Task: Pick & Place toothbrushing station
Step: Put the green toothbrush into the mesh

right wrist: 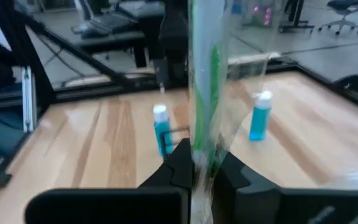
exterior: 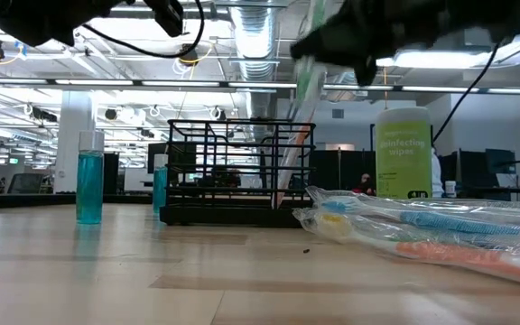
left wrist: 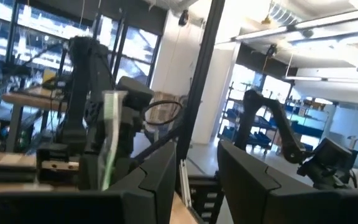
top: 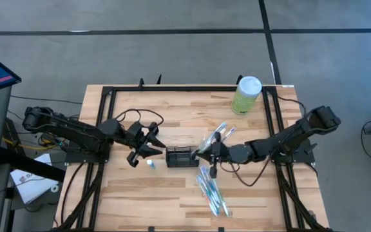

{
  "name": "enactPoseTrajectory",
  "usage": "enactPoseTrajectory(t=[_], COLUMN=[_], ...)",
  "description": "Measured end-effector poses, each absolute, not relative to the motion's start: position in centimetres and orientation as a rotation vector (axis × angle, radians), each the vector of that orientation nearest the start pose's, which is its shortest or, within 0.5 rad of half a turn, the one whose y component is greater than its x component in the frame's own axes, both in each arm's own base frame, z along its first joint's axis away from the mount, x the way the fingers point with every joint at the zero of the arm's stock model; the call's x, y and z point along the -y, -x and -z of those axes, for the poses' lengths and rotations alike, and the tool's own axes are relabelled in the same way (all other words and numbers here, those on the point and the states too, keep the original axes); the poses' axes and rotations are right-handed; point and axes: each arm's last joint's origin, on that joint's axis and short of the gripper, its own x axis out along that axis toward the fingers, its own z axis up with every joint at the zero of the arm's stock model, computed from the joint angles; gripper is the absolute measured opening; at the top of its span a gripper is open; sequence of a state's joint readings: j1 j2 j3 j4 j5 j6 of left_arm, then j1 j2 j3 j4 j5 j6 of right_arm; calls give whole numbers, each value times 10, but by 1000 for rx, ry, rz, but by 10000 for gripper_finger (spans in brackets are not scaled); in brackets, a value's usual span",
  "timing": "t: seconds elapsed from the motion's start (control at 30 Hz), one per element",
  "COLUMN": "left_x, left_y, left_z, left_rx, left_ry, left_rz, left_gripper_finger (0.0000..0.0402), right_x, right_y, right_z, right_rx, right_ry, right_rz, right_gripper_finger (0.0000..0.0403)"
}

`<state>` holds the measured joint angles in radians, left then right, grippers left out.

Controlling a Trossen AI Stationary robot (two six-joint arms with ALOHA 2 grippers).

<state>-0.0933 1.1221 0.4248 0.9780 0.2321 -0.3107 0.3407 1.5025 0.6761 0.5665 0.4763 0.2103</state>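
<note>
One wrapped toothbrush [right wrist: 205,93] pinched in right end effector [right wrist: 199,163] (above station [top: 181,156]).

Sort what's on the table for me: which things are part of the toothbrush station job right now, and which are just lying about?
In the job:
black wire holder
wrapped green toothbrush, pinched in the right gripper
wrapped toothbrushes on the table
left gripper, open, empty, beside the holder

Lying about:
wipes canister
small blue bottles

Even overhead light; faint shadows on the wooden table [top: 172,193]. Low view: bright ceiling tubes [exterior: 441,59] glare above the black wire holder [exterior: 233,171]; near tabletop soft. Right wrist view: the packaged toothbrush [right wrist: 207,81] blurs close up; background soft.
</note>
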Motion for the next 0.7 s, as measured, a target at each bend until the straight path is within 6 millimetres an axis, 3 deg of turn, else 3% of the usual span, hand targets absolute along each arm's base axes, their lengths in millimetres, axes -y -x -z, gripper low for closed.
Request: enactPoseTrajectory(t=[0.1,0.43,0.7], left_x=[28,27,26], left_y=[-223,-219,-216], left_z=[-254,-238,-230], left_rx=[203,147,128], left_ry=[288,301,308], left_rz=[361,328,301], left_gripper_finger=[112,112,112], right_x=[-87,-83,-83], right_y=[-298,-302,-307], right_z=[-191,-189,-176], right_rx=[-239,-256,-294], right_ry=[-98,-96,-87], right_rz=[152,161,170], right_gripper_finger=[14,14,20])
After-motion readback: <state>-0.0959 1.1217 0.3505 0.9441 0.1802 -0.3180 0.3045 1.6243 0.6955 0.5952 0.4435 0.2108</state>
